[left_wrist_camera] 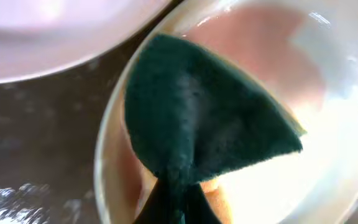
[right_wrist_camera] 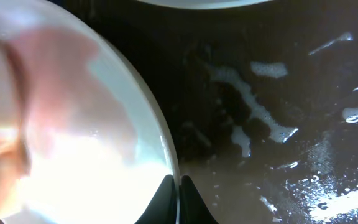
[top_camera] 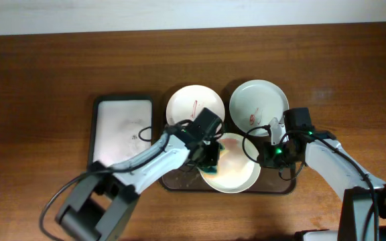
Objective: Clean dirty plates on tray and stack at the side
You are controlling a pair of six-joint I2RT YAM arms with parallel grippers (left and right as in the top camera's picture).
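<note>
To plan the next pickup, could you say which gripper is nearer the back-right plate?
Right. The right gripper, gripping the front plate, sits just before the back-right plate; the left gripper holds a green sponge farther left.

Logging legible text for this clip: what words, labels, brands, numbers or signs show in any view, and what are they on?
No readable text in any view.
Left rear plate and right rear plate: the red marks are sauce-like squiggles, not letters.
White-lined tray: faint dark marks, too small to read.
</note>
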